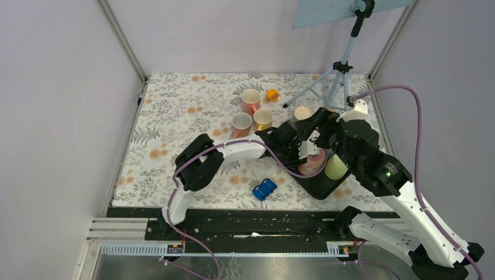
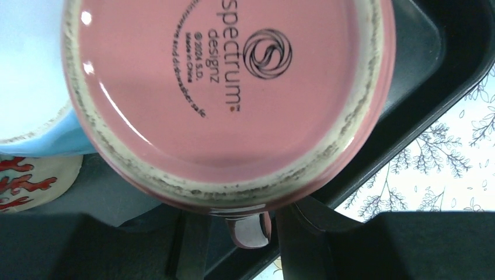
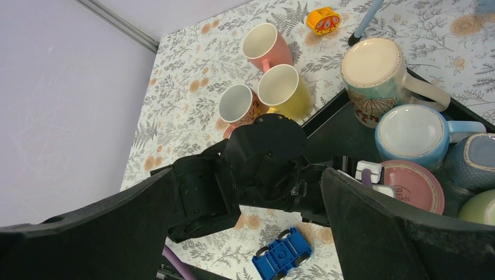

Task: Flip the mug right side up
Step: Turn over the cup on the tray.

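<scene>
Bright, even light; glare on pink mug [image 2: 222,99]; soft shadows.

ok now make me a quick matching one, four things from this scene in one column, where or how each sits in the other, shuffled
1 pink mug with printed base
2 yellow mug
3 blue toy car
4 orange toy

a upright on the cloth
b near the tripod foot
c upside down in the black tray
d at the cloth's near edge

Pairs: 1-c, 2-a, 3-d, 4-b
</scene>
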Available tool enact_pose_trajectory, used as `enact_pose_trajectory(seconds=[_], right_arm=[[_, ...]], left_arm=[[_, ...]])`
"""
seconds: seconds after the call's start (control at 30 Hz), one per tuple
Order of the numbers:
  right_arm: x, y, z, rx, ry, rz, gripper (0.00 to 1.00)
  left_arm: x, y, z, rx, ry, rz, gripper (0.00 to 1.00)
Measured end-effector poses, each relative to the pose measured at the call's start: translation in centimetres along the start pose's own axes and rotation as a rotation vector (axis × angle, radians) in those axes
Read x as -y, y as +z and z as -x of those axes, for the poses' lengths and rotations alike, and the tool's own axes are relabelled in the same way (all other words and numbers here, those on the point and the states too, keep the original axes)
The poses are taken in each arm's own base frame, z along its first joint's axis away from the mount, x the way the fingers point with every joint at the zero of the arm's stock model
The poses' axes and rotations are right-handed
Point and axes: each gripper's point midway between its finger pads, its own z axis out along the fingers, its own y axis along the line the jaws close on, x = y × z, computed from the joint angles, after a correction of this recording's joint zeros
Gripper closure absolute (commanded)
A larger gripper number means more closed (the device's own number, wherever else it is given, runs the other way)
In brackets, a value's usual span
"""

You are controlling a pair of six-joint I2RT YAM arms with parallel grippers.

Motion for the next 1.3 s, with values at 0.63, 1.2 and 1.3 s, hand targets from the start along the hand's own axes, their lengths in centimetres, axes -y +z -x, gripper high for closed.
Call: enact_pose_trajectory(seconds=[0.63,1.2,1.3], right_arm=[[0.0,0.1,-0.4,-0.011,0.004,0.001,0.0],[0.0,0.1,-0.4,-0.012,0.004,0.001,0.0],[0.0,0.1,-0.4,-0.011,0.004,0.002,0.0]], left_arm=[[-0.8,0.5,1.6,0.017,0.002,-0.012,0.82],[-0.1,0.3,1.2,0.055,-0.04,-0.003,1.0],[0.2,-0.1,1.0,0.067,-0.068,0.003,1.0]])
